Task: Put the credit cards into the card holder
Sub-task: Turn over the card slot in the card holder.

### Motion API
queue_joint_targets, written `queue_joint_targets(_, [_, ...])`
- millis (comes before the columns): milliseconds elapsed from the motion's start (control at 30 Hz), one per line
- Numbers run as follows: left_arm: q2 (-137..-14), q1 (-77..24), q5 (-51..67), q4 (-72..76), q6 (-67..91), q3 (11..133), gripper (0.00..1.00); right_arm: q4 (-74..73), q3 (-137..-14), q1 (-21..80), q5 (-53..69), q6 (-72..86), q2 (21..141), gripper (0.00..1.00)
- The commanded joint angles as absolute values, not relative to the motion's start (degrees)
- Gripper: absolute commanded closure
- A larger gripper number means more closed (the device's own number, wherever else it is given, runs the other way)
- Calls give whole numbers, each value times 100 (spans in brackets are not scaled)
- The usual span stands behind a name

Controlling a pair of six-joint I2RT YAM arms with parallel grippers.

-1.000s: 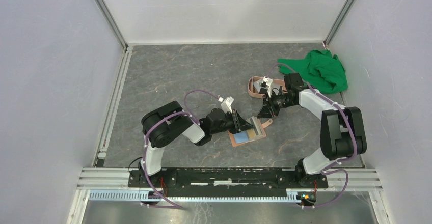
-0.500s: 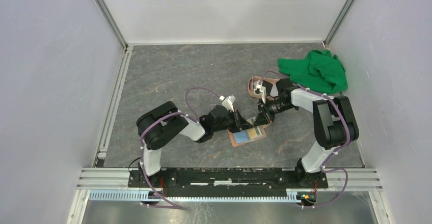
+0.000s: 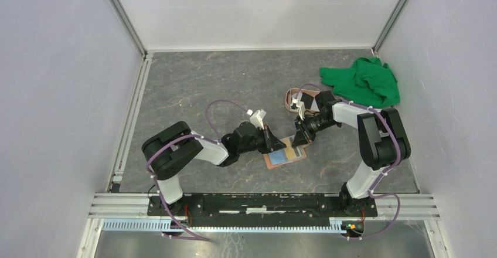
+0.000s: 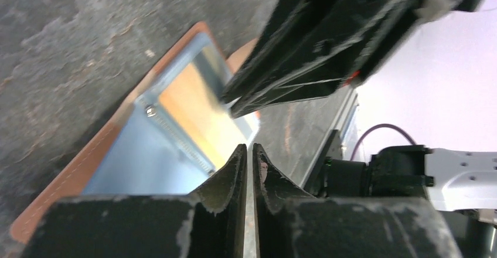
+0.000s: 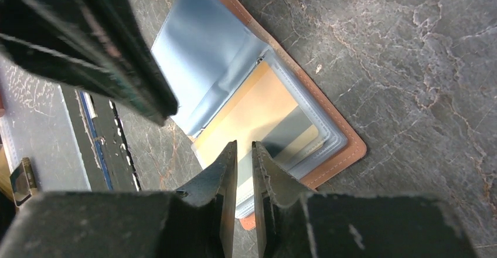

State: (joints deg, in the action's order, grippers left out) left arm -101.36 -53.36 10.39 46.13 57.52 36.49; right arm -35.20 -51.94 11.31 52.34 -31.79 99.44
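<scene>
The card holder (image 3: 285, 155) lies open on the grey table, tan-brown with clear sleeves. An orange-yellow credit card (image 5: 258, 111) sits in the top sleeve of one page, and a light blue card (image 5: 199, 53) shows on the other page. My right gripper (image 5: 244, 143) hovers over the sleeve's open end, its jaws a narrow slit apart with nothing between them. My left gripper (image 4: 246, 146) is shut and empty just above the holder, opposite the right fingers (image 4: 316, 53). In the top view both grippers, left (image 3: 275, 143) and right (image 3: 297, 138), meet over the holder.
A pink oval tray (image 3: 291, 98) sits behind the right arm, partly hidden by it. A crumpled green cloth (image 3: 366, 81) lies at the back right. White walls enclose the table on three sides.
The left jaws have closed down and the left arm's elbow has swung left. The right gripper has come a little nearer to the holder, its arm folding in.
</scene>
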Motion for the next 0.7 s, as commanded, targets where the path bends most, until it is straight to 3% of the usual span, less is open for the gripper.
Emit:
queue_joint_targets(0, [-10377,-5317,881,4459,5755,3670,89,-3486,-5269,1131,5158,-3487,9721,79])
queue_joint_targets(267, [-10543,-5343,683,3457,5499,4149,95,-3510,-5291,1123,5125,-3499,9756,79])
queue_joint_targets(667, [-10967,-5396,853,3249,5393,4532,97,-3587,-5317,1128,5197,-3568,9791,79])
